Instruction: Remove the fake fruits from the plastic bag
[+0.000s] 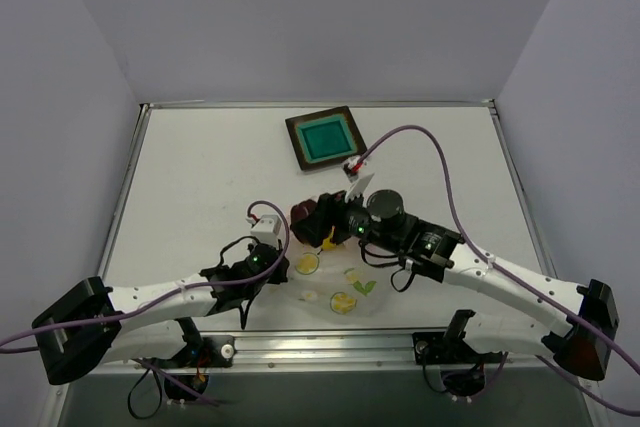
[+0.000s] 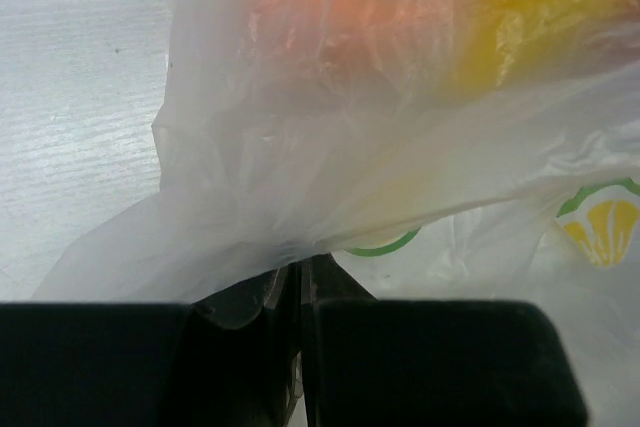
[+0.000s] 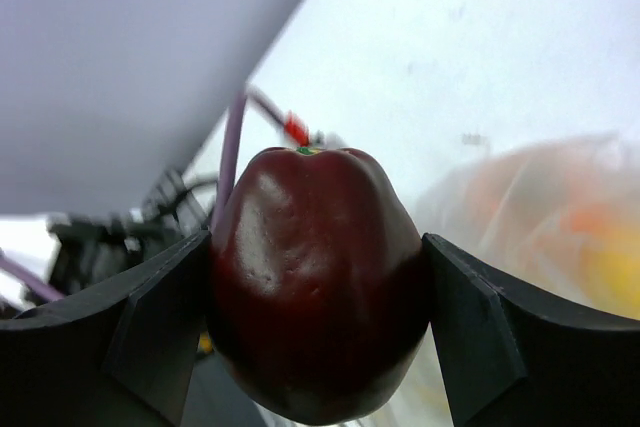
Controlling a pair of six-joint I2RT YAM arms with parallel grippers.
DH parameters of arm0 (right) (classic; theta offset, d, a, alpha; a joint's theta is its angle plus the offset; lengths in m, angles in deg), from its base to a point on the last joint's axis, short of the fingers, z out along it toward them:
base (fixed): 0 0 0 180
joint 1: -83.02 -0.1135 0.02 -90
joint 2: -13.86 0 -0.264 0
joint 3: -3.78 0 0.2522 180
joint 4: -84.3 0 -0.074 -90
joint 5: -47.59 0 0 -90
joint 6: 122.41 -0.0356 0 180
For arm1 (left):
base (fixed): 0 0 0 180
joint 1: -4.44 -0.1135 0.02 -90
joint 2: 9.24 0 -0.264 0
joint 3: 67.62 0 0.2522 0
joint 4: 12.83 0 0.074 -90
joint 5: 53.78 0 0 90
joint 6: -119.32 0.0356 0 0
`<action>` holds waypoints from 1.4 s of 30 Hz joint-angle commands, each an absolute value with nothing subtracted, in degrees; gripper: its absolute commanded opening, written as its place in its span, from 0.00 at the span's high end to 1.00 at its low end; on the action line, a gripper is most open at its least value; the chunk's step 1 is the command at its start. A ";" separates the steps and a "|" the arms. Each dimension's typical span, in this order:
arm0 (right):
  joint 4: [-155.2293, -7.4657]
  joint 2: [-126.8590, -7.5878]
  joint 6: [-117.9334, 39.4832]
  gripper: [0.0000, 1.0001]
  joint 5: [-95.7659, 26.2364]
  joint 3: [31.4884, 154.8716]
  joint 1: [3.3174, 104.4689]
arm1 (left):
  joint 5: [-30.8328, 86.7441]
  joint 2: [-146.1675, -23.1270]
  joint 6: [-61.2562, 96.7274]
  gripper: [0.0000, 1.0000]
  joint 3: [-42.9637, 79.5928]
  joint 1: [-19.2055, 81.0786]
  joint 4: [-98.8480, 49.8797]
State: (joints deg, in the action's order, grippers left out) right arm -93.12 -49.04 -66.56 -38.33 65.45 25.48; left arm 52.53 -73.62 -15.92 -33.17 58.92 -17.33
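The plastic bag (image 1: 340, 287) with lemon-slice prints lies near the table's front edge, between the two arms. My left gripper (image 1: 280, 259) is shut on a fold of the bag (image 2: 300, 177) at its left side. Through the plastic, an orange fruit (image 2: 340, 7) and a yellow fruit (image 2: 520, 7) show as blurs in the left wrist view. My right gripper (image 1: 318, 219) is shut on the dark maroon fruit (image 3: 315, 297), held outside the bag just behind it; the fruit also shows in the top view (image 1: 303, 215). The bright red fruit is not clearly visible.
A square dark-rimmed teal plate (image 1: 323, 139) sits at the back middle of the table. Purple cables loop over both arms. The bag (image 3: 570, 217) with blurred orange and yellow fruits lies right of the held fruit in the right wrist view.
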 commanded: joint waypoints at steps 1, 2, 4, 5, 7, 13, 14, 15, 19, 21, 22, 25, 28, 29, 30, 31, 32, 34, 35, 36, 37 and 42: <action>-102.66 -51.35 -67.83 0.55 -24.95 71.67 34.73 | 55.02 -73.49 -16.65 0.98 -33.81 60.16 -12.62; -103.21 -53.36 -67.74 0.55 -23.87 72.82 36.33 | 55.20 -73.58 -16.56 0.98 -33.99 60.59 -12.18; -103.39 -57.74 -65.91 0.55 -24.73 76.93 41.06 | 56.07 -74.10 -16.48 0.98 -34.43 61.38 -11.12; -103.39 -59.77 -65.29 0.55 -25.35 78.35 42.84 | 56.34 -74.19 -16.13 0.98 -34.60 61.83 -10.51; -101.38 -67.04 -61.36 0.55 -31.81 81.60 45.39 | 57.04 -74.19 -15.77 0.98 -34.87 62.62 -9.10; -97.15 -88.57 -51.40 0.55 -50.21 97.33 49.44 | 58.72 -74.28 -15.25 0.98 -35.92 64.64 -6.02; -96.89 -90.97 -50.70 0.55 -52.58 99.26 49.88 | 58.80 -74.45 -14.72 0.98 -35.84 64.73 -5.85; -96.71 -93.52 -50.26 0.55 -52.95 103.55 50.58 | 59.07 -74.54 -14.63 0.98 -35.66 64.90 -5.93; -92.25 -107.83 -48.50 0.55 -53.57 115.75 51.90 | 58.81 -74.98 -14.01 0.98 -35.05 65.34 -5.32; -90.83 -111.11 -47.71 0.54 -54.35 119.22 52.08 | 58.54 -75.16 -14.01 0.97 -34.96 65.61 -5.14; -89.86 -113.39 -47.44 0.54 -54.62 121.32 52.17 | 58.45 -75.07 -14.01 0.98 -34.87 65.61 -5.23; -89.77 -116.47 -47.44 0.53 -56.20 123.09 52.61 | 58.54 -74.46 -14.54 0.98 -35.48 65.70 -4.62; -89.50 -119.02 -48.66 0.44 -54.81 124.77 53.31 | 58.72 -74.11 -14.37 0.98 -35.49 65.61 -4.18; -89.24 -119.47 -48.84 0.32 -54.45 126.16 53.75 | 58.80 -74.10 -14.19 0.97 -35.40 65.61 -4.35; -88.80 -119.56 -49.02 0.25 -54.10 126.79 53.93 | 58.72 -74.02 -14.28 0.98 -35.31 65.61 -4.61; -88.19 -119.21 -49.02 0.19 -53.75 127.49 54.02 | 58.72 -73.93 -14.28 0.98 -35.14 65.70 -4.79; -87.92 -118.60 -48.76 0.09 -53.22 128.02 54.10 | 58.72 -73.75 -14.28 0.98 -35.05 65.70 -5.23; -86.96 -114.84 -48.15 0.04 -53.04 128.20 54.02 | 58.80 -73.23 -14.28 0.98 -35.05 65.70 -5.58; -86.69 -113.25 -47.79 0.02 -52.78 127.94 53.93 | 58.98 -73.05 -14.37 0.98 -35.05 65.70 -5.76; -86.51 -111.23 -47.79 0.02 -52.60 126.54 53.93 | 59.15 -72.96 -14.37 0.98 -35.05 65.70 -5.76; -86.51 -106.43 -47.79 0.02 -52.08 125.23 53.84 | 59.16 -72.87 -14.37 0.98 -34.87 65.70 -5.76; -92.73 -86.73 -46.92 0.29 -53.72 102.62 47.46 | 60.65 -71.56 -14.28 0.98 -33.29 65.70 -7.07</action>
State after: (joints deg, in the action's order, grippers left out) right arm -87.31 -102.24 -48.25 -52.10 112.81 52.91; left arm 58.24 -73.73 -14.82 -36.73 65.23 -6.80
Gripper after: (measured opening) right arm 0.774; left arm 0.031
